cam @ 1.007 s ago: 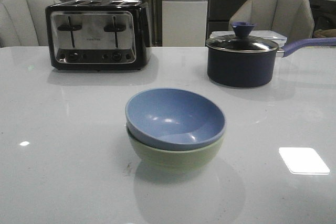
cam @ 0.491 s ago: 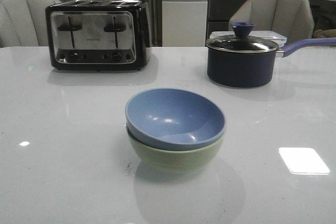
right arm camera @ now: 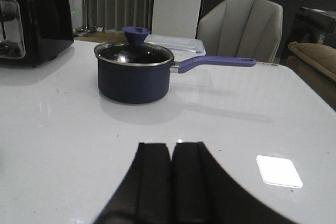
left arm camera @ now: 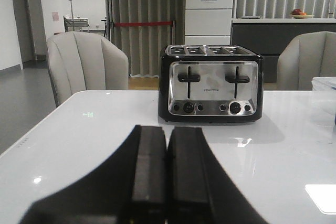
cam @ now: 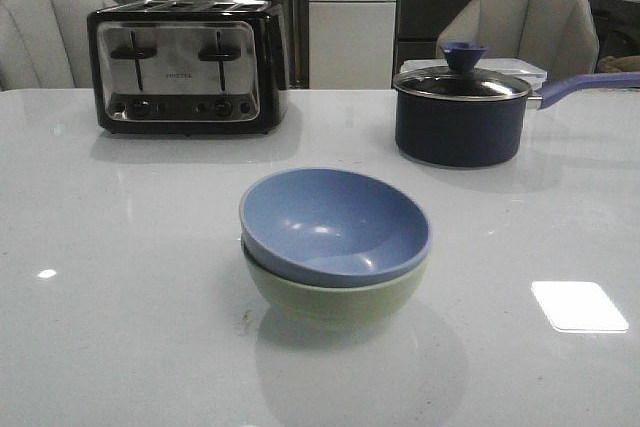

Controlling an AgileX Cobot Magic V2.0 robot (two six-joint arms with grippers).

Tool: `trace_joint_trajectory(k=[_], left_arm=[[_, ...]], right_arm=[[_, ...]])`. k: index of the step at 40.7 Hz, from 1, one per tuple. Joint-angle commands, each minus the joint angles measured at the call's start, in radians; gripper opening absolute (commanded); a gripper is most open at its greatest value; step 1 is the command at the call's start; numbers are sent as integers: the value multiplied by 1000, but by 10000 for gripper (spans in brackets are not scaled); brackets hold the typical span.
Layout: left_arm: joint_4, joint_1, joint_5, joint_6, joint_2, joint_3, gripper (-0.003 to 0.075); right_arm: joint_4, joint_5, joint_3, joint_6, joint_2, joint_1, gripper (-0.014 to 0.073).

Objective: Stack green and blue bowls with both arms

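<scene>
Front view, bowls: the light dusty blue matte bowl (cam: 335, 227) is nested inside the pale sage green matte bowl (cam: 335, 295), tipped a bit so its rim rides higher on the left. The stack sits lower centre of the frame on the glossy white table (cam: 120, 327).

Front view, back row: a black and chrome four-slot toaster (cam: 187, 67) is upper left, and a dark navy saucepan with a glass lid and a purple handle (cam: 462, 115) is upper right, both well apart from the bowls.

Front view, extras: a bright square light reflection (cam: 579, 306) lies on the tabletop at lower right, and grey padded chairs (cam: 520, 32) stand behind the table.

Front view, arms: neither one shows up here.

Left wrist view, gripper: the left black claw gripper (left arm camera: 167, 169) fills the bottom centre, fingers pressed flat together with nothing between them.

Left wrist view, scene: the toaster (left arm camera: 211, 83) sits mid-frame on the table, and a grey chair (left arm camera: 86, 66) is at left. No bowls in this shot.

Right wrist view, gripper: the right black claw gripper (right arm camera: 172, 182) is at bottom centre, fingers also closed up against each other, holding nothing.

Right wrist view, scene: the saucepan (right arm camera: 134, 72) is upper centre with its handle pointing right, and the toaster (right arm camera: 32, 22) is cut off at upper left. Bowls not visible here either.
</scene>
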Motion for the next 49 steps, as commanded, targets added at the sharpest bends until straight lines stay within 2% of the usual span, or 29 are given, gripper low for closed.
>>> trace_joint_trajectory(k=[1, 4, 49], left_arm=[[-8, -6, -91, -2, -20, 5, 93], [-8, -6, -91, -2, -20, 5, 93], [-8, -6, -91, -2, -20, 5, 93]], right_arm=[[-107, -141, -3, 131, -20, -6, 54], [-114, -144, -3, 174, -20, -6, 54], [-114, -128, -3, 182, -19, -6, 54]])
